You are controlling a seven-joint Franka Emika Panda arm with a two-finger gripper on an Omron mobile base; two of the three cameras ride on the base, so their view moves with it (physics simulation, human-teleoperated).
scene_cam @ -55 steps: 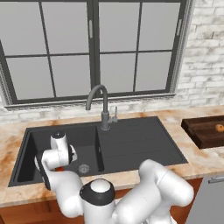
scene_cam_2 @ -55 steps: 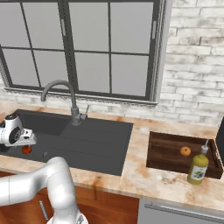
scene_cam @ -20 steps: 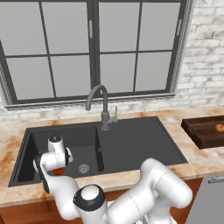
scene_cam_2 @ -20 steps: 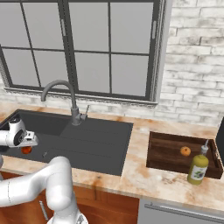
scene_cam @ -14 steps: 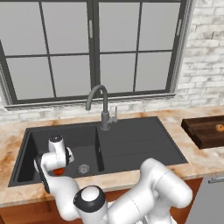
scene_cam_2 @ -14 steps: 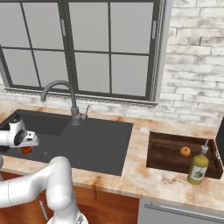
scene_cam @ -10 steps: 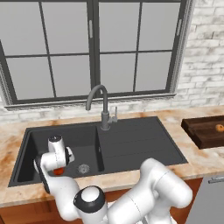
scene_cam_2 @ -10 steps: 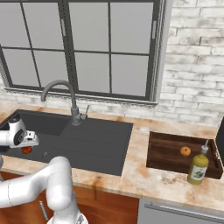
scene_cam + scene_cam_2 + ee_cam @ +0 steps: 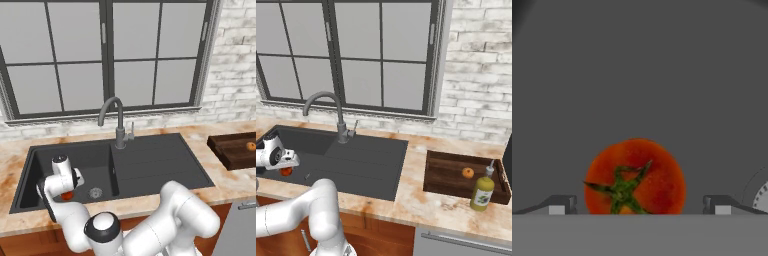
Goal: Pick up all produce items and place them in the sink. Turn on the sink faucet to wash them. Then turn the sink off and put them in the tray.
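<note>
Red tomato (image 9: 635, 176) down on the dark basin floor of the sink (image 9: 150, 165), toward the front left corner, a little left of the round drain (image 9: 95, 192). Right above it, the gripper (image 9: 640, 205), fingers spread wide with one on each side of the fruit and nothing held. Looks like the pickup of the second item, judging by what sits elsewhere. Over at the right end of the counter, orange-tan ball (image 9: 468, 173) already in the wooden tray (image 9: 438, 187), near the middle, just beside a yellow-green bottle (image 9: 482, 190). Faucet (image 9: 116, 120) at the back edge of the sink, no water visible at the spout. Seemingly left to do: close on the tomato, lift clear of the basin, carry across to the tray.
</note>
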